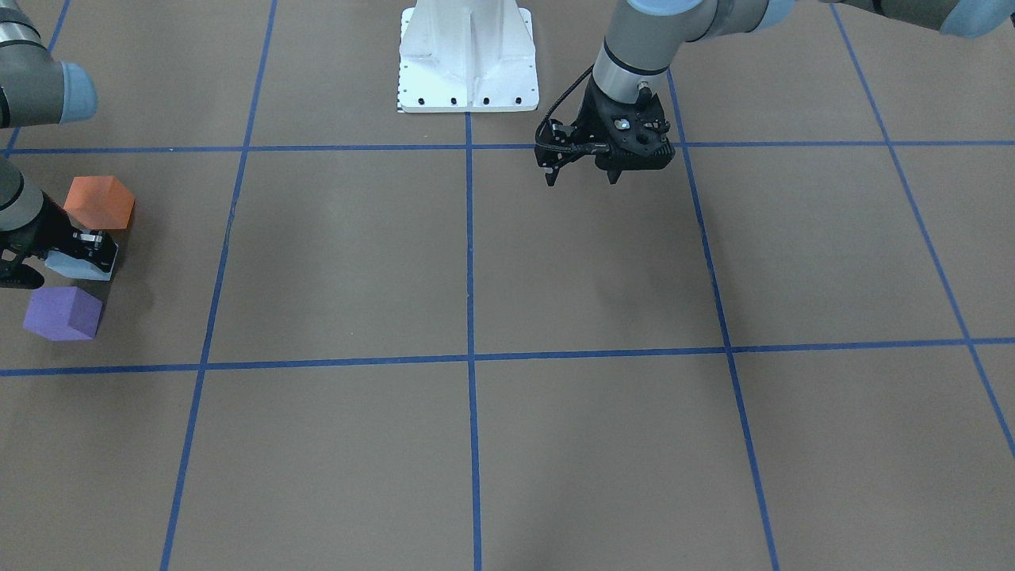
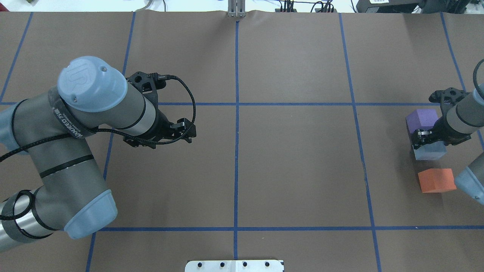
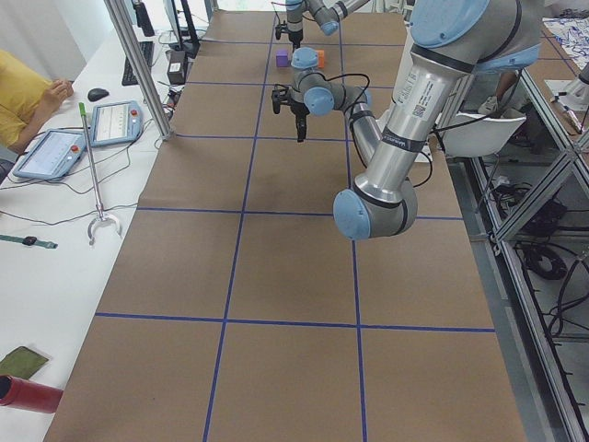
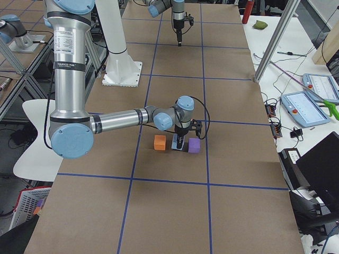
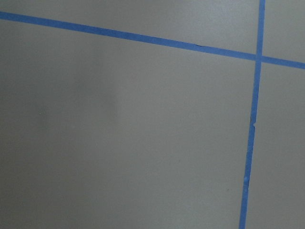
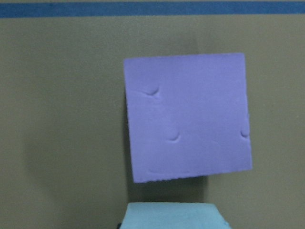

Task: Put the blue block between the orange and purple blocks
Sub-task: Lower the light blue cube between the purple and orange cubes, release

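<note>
Sitting between the orange block (image 1: 99, 202) and the purple block (image 1: 63, 313), the blue block (image 1: 75, 268) is pinched by the right gripper (image 1: 70, 262), fingers pressing its sides. All three are soft foam cubes, and the purple one has little dents. The left gripper (image 1: 581, 178) hangs empty, fingers apart, over the brown table (image 1: 555, 277).

The UR5e robot's left arm (image 2: 72, 170) and right arm (image 4: 66, 63) are silver-grey tubes with pale blue joint caps. Black bands ring the left arm, 1 of them lettered in white, and its large cap (image 2: 90, 81) bears a raised UR logo and small screws. A black cable (image 2: 194, 107) loops to the black left gripper (image 1: 580, 179). The white base (image 1: 468, 71) shows 4 dark bolts.
</note>
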Robot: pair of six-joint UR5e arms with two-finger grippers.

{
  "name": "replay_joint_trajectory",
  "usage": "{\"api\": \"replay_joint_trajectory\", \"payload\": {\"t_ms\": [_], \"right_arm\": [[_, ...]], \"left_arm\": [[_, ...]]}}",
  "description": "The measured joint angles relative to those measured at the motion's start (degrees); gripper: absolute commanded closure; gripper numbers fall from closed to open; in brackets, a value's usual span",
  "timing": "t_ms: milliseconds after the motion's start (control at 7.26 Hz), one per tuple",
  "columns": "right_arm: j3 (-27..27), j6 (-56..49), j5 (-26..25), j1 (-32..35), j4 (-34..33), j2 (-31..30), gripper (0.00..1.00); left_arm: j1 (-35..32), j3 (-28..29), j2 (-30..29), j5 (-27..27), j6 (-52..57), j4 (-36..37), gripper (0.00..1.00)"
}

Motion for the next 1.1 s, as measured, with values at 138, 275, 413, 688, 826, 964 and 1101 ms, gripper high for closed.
{"api": "replay_joint_trajectory", "payload": {"t_ms": [138,275,413,688,826,964,1101], "right_arm": [[-0.1,0.0,0.0,-0.1,0.0,0.1,0.02],[-0.2,-0.1,0.0,-0.1,0.0,0.1,0.01],[-0.2,-0.1,-0.1,-0.1,0.0,0.1,0.01],[-0.1,-0.7,0.0,-0.1,0.0,0.1,0.01],[0.2,-2.0,0.0,0.1,0.0,-0.1,0.01],[1.1,-3.1,0.2,0.4,0.1,-0.4,0.01],[2.3,-3.8,0.4,1.5,0.1,-0.7,0.0]], "left_arm": [[0.0,0.0,0.0,0.0,0.0,0.0,0.0],[0.0,0.0,-0.1,0.0,0.0,0.0,0.0],[0.0,0.0,-0.2,0.0,0.0,0.0,0.0],[0.0,0.2,-0.3,0.0,0.0,0.0,0.0],[0.0,0.3,-0.4,0.0,0.0,0.0,0.0],[0.0,0.3,-0.4,0.0,0.0,0.0,0.0],[0.0,0.4,-0.4,0.0,0.0,0.0,0.0]]}}
